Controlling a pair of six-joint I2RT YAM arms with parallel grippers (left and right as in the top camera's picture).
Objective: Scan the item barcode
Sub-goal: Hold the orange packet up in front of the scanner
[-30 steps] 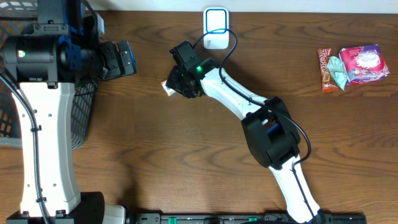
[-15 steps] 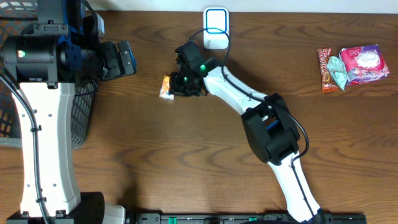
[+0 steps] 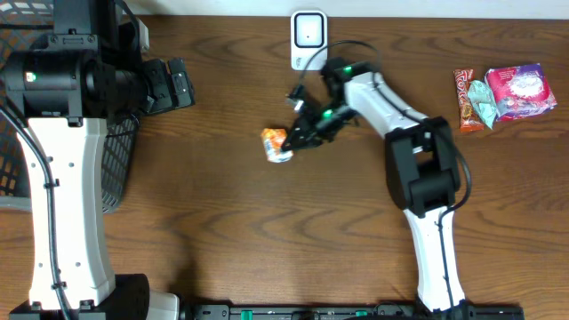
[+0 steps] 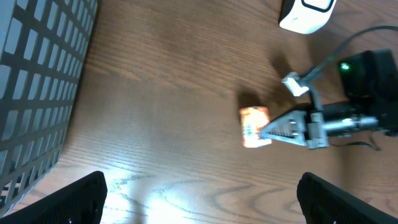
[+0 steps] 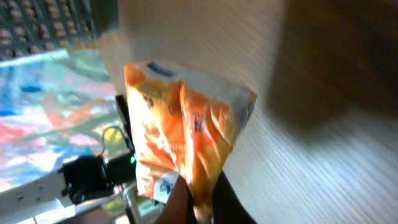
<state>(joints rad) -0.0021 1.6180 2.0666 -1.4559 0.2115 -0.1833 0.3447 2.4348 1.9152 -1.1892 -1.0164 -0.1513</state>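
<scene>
Orange foil snack packet (image 3: pixel 276 144), clamped by one crumpled edge in the right claw (image 3: pixel 293 140) over the bench (image 3: pixel 222 222) near the white scanner (image 3: pixel 308 40), looks light, soft and slippery, so its sealed seam suits gripping; left claw (image 4: pixel 200 198) stands wide apart.

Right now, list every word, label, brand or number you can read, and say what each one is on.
No text here can be quoted.
orange packet: blue print on the wrapper, too blurred to read.
red bar wrapper: pale lettering, too small to read.
pink packet: printed design, too small to read.
scanner: no text shows.
</scene>
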